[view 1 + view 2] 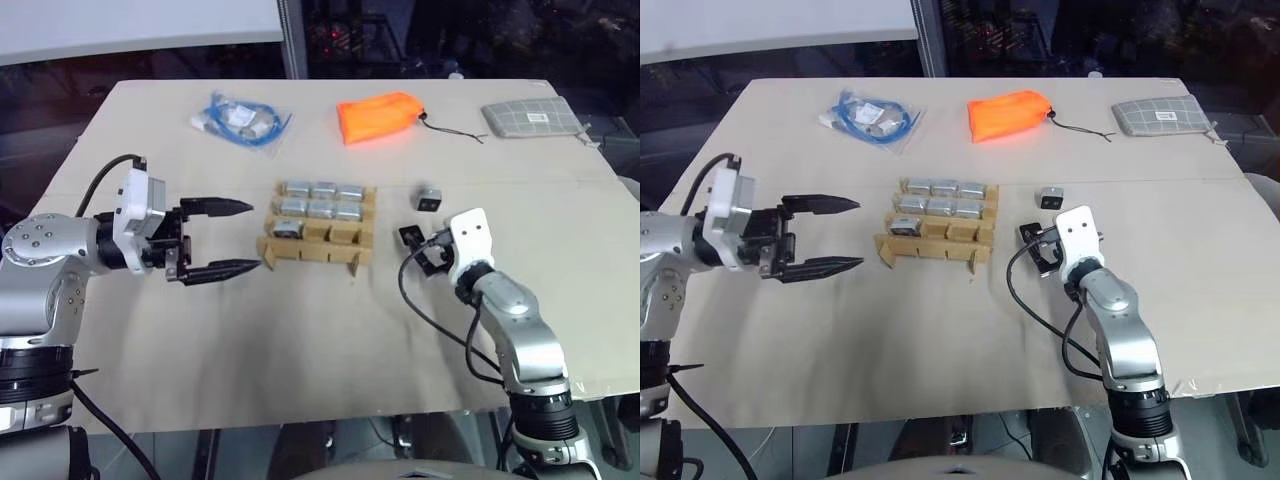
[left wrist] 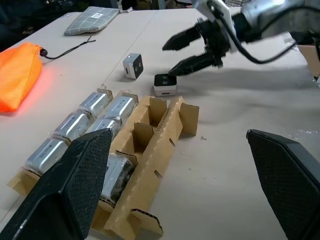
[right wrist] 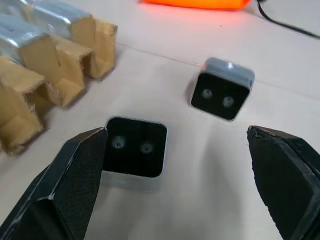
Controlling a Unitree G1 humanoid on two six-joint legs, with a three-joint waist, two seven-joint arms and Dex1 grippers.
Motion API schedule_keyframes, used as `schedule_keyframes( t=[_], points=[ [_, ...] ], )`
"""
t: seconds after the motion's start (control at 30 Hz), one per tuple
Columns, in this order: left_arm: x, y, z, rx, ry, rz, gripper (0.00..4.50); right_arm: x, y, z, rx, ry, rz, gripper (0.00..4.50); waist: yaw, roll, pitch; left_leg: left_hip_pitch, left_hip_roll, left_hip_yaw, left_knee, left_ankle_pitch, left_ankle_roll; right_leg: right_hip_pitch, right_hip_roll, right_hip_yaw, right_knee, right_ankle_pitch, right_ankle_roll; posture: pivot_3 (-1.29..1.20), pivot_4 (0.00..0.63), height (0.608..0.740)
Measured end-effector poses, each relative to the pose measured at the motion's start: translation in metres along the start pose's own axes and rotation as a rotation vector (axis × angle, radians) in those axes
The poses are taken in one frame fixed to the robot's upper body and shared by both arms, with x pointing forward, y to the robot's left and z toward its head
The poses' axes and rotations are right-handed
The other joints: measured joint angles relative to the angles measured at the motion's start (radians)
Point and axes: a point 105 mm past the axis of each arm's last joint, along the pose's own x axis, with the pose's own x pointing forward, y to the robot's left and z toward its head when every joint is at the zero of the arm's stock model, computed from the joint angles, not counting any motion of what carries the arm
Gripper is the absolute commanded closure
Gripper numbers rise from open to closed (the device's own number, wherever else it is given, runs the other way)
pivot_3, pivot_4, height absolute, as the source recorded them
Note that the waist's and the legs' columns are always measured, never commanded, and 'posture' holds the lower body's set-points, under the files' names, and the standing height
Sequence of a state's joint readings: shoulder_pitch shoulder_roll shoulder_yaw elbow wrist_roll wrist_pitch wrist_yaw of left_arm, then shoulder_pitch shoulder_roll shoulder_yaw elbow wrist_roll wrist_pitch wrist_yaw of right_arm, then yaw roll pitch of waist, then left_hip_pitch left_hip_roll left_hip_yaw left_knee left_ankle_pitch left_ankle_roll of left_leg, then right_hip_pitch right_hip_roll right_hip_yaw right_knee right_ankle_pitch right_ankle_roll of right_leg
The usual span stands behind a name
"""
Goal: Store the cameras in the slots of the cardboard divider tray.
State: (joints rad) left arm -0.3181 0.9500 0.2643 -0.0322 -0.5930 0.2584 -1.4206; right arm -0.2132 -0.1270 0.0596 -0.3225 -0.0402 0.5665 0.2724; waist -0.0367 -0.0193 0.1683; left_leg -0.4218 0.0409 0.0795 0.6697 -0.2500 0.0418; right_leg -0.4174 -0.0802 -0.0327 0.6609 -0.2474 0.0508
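Seven cameras sit in the cardboard divider tray (image 1: 318, 234) at the middle of the table (image 1: 300, 340): three fill the far row, three fill the middle row, and one camera (image 1: 287, 228) occupies the left slot of the near row. The other two near slots stand empty.

Two loose cameras lie on the table to the right of the tray. The farther loose camera (image 1: 428, 198) rests on its side, well clear of the tray. The nearer loose camera (image 3: 135, 152) lies with its black face up, just beside the tray's right end.

The right gripper (image 3: 175, 175) hovers low over this nearer camera with its fingers spread wide and nothing between them; one finger (image 3: 75, 170) appears right next to the camera, though contact cannot be told.

The left gripper (image 1: 225, 238) hangs at the tray's left side, pointing toward it, fingers also wide apart and empty.

Along the far edge of the table lie a bag of blue cable (image 1: 238, 120), an orange pouch (image 1: 378, 116) and a grey checked pouch (image 1: 530, 118).
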Motion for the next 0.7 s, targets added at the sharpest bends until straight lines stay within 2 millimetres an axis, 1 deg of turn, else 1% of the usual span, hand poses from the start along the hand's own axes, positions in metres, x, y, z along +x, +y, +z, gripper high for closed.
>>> schedule_keyframes(
  t=[0.17, 0.3, 0.37, 0.57, 0.67, 0.7],
  points=[
    [-0.001, 0.001, -0.001, -0.003, 0.0, 0.002, 0.0, 0.002, 0.009, 0.003, 0.038, -0.033, 0.023, 0.06, 0.0, 0.0, 0.0, 0.0, 0.0, -0.001, 0.0, 0.0, 0.0, 0.0, 0.0, 0.0, 0.0, 0.0, 0.0, 0.0, 0.15, 0.74],
    [-0.001, 0.001, 0.0, -0.002, 0.001, 0.002, 0.0, 0.002, 0.024, -0.007, 0.087, -0.014, 0.057, 0.06, 0.0, 0.0, 0.0, 0.0, 0.0, -0.001, 0.0, 0.0, 0.0, 0.001, 0.0, 0.0, 0.0, 0.0, 0.0, 0.0, 0.15, 0.74],
    [-0.001, 0.001, 0.0, -0.001, 0.001, 0.003, 0.0, 0.004, 0.029, -0.008, 0.099, -0.013, 0.065, 0.06, 0.0, 0.0, 0.0, 0.0, 0.0, -0.001, 0.0, 0.0, 0.0, 0.001, 0.0, 0.0, 0.0, 0.0, 0.0, 0.0, 0.15, 0.74],
    [-0.002, 0.001, 0.0, 0.002, 0.009, 0.004, 0.0, 0.01, 0.028, -0.027, 0.102, 0.028, 0.042, 0.06, 0.0, 0.0, 0.0, 0.0, 0.0, -0.001, 0.0, 0.0, 0.0, 0.001, 0.0, 0.0, 0.0, 0.0, 0.0, 0.0, 0.15, 0.74],
    [-0.003, 0.002, 0.001, 0.003, 0.014, 0.005, 0.0, 0.012, 0.028, -0.028, 0.106, 0.019, 0.038, 0.06, 0.0, 0.0, 0.0, 0.001, 0.0, -0.001, 0.0, 0.0, 0.0, 0.001, 0.0, 0.0, 0.0, 0.0, 0.0, 0.0, 0.15, 0.74],
    [-0.004, 0.002, 0.001, 0.004, 0.018, 0.006, 0.0, 0.013, 0.029, -0.028, 0.11, 0.016, 0.037, 0.58, 0.0, 0.0, 0.0, 0.001, 0.0, -0.001, 0.0, 0.0, 0.0, 0.001, 0.0, 0.0, 0.0, 0.0, 0.0, 0.0, 0.15, 0.74]
  ],
)
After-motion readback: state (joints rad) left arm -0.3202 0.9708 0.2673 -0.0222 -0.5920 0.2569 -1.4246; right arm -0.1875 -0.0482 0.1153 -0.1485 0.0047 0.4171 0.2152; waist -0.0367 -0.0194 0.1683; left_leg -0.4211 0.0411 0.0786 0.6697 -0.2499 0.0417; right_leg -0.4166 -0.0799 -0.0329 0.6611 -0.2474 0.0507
